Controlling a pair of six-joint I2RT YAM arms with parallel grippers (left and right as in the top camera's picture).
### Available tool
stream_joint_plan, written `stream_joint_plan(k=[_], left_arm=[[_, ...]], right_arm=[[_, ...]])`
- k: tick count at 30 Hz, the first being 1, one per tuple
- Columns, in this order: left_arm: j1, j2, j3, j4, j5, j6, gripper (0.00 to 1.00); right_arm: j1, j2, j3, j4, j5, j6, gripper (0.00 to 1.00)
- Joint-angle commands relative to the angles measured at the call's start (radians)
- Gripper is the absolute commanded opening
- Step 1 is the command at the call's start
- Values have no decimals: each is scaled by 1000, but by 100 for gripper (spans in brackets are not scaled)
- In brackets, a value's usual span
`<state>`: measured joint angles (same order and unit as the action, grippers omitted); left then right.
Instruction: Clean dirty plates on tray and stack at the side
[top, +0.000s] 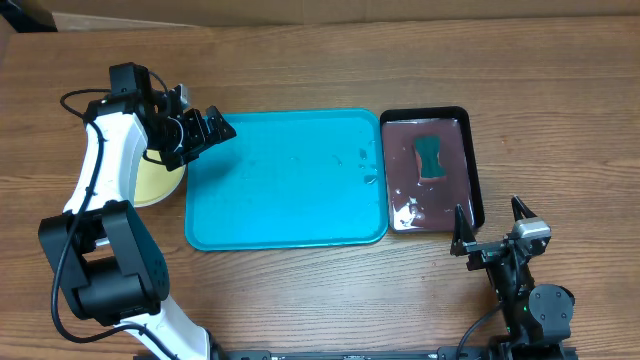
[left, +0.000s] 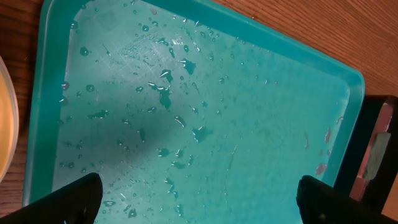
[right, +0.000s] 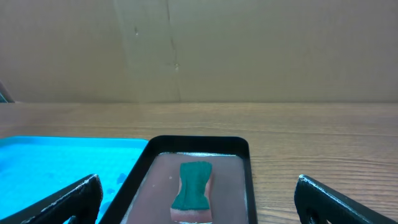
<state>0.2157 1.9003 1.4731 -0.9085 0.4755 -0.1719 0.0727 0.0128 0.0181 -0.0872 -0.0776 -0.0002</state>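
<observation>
The turquoise tray (top: 285, 215) lies in the middle of the table, wet with drops and with no plates on it; it also shows in the left wrist view (left: 186, 93) and the right wrist view (right: 56, 162). A yellow-green plate (top: 160, 180) sits on the table left of the tray, partly under my left arm; its rim shows in the left wrist view (left: 6, 124). The white and light blue plates are hidden. My left gripper (top: 205, 132) is open and empty over the tray's left edge. My right gripper (top: 492, 225) is open and empty near the front right.
A black tray (top: 470, 170) with brownish liquid stands right of the turquoise tray, with a green sponge (top: 431, 158) in it; the sponge also shows in the right wrist view (right: 191, 185). A cardboard wall stands behind the table.
</observation>
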Motion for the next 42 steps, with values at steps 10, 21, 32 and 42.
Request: stream_joint_plan(k=[10, 21, 32, 42], left_arm=[[-3, -23, 0, 1, 11, 26, 100], [-8, -24, 0, 2, -16, 26, 100], [-8, -146, 0, 1, -15, 26, 100], [-10, -441, 0, -31, -36, 27, 100]], right_arm=[[-5, -10, -10, 7, 9, -4, 100], [-5, -10, -10, 7, 9, -5, 100], [-5, -10, -10, 7, 9, -5, 100], [-5, -10, -10, 7, 9, -5, 100]])
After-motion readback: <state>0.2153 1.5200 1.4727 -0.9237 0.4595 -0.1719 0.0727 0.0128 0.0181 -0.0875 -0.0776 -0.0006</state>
